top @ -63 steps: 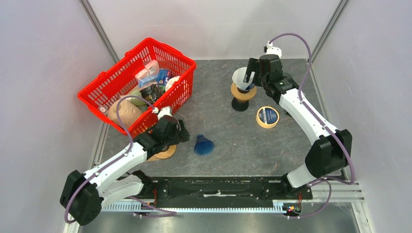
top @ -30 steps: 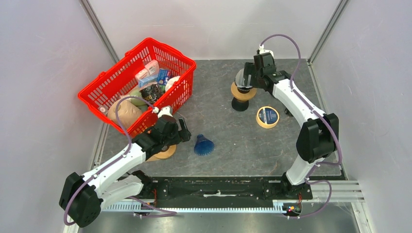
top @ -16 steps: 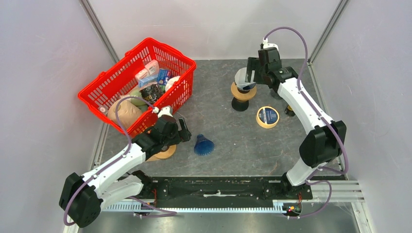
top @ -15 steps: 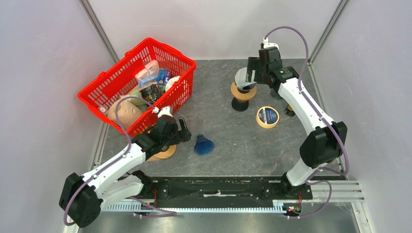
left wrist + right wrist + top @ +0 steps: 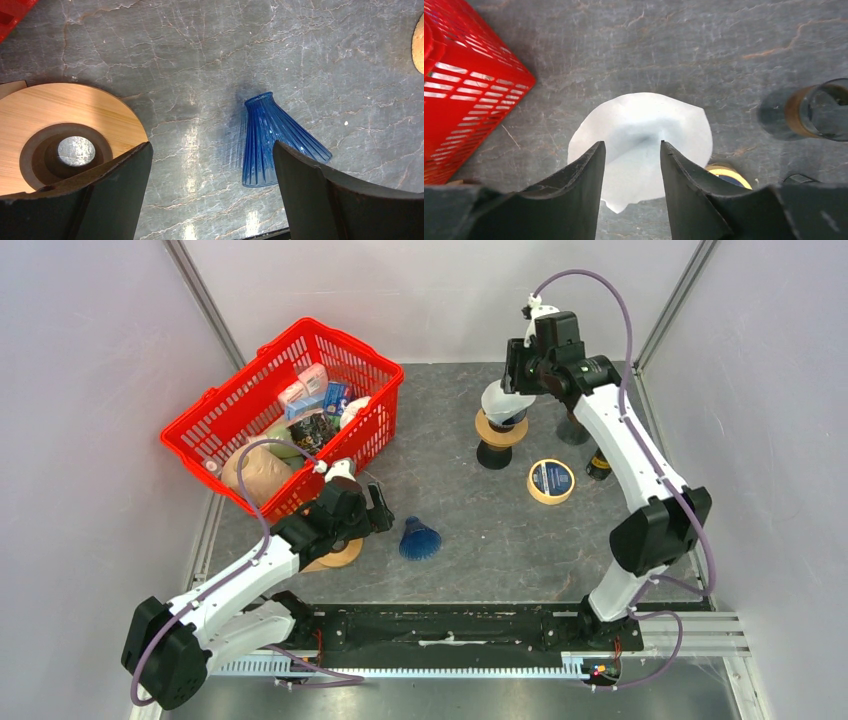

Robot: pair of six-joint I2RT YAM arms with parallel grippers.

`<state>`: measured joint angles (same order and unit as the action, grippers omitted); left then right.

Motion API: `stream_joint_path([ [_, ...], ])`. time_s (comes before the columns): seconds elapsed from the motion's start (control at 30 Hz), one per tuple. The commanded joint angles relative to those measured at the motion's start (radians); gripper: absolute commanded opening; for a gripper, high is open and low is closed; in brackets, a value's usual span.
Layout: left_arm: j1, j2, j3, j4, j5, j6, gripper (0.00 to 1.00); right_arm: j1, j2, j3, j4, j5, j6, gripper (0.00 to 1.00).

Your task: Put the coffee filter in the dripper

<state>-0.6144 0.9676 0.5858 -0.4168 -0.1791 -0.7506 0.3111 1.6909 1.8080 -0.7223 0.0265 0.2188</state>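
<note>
Right gripper straddles the filter at twelve; whether it is clamped, I cannot tell. The dripper at seven looks empty, under the left gripper, whose fingers are spread wide.

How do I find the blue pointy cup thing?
Look at the big red basket on the left. Just past its near corner, a ribbed cone lies on its side beside a flat wooden ring. It is the only blue, see-through thing there.
</note>
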Motion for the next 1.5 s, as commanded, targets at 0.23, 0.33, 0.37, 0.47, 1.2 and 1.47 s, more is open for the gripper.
stream_joint_path([
  [0.23, 0.009, -0.023, 0.008, 0.036, -0.013, 0.003, 0.96, 0.011, 0.158, 0.134, -0.212, -0.033, -0.039, 0.37],
  [0.33, 0.01, -0.018, 0.011, 0.036, -0.013, 0.005, 0.96, 0.011, 0.185, 0.145, -0.216, -0.033, -0.051, 0.36],
  [0.37, 0.009, -0.015, 0.011, 0.036, -0.013, 0.006, 0.96, 0.011, 0.197, 0.15, -0.216, -0.033, -0.052, 0.36],
  [0.47, 0.01, -0.012, 0.012, 0.036, -0.013, 0.007, 0.96, 0.01, 0.231, 0.177, -0.23, -0.033, -0.056, 0.34],
  [1.2, 0.01, 0.013, 0.027, 0.036, -0.017, 0.017, 0.96, 0.01, 0.355, 0.227, -0.25, -0.043, -0.099, 0.29],
  [1.47, 0.009, 0.021, 0.031, 0.036, -0.019, 0.023, 0.96, 0.011, 0.378, 0.231, -0.265, -0.048, -0.104, 0.3],
])
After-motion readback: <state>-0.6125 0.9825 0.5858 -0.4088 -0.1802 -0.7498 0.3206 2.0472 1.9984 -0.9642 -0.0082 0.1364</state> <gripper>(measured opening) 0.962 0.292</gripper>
